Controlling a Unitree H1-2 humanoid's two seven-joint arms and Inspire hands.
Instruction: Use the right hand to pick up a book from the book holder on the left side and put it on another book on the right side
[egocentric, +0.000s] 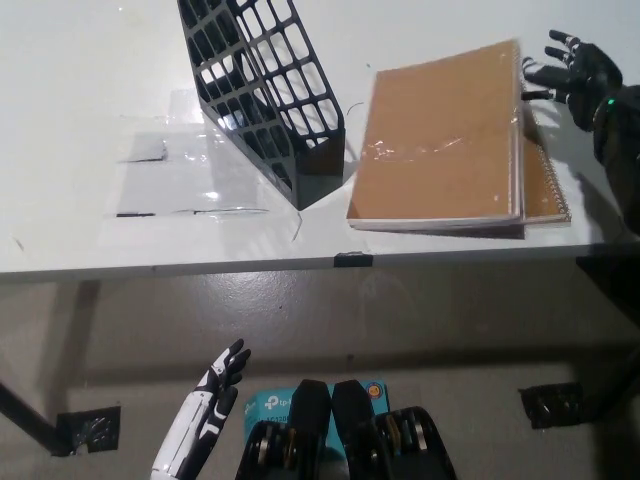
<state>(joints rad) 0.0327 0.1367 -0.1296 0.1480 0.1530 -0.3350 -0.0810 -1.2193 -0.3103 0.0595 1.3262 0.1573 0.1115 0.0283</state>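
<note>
Now the open right hand (572, 72) hovers beside the brown book (440, 140); no writing legible on it.

A single head-mounted camera looked steeply down from above. It faced the near edge of a white table (90, 120), which filled the upper half of the frame at middling range, and the grey concrete floor (420, 330) below it. No second view overlapped it.
</note>
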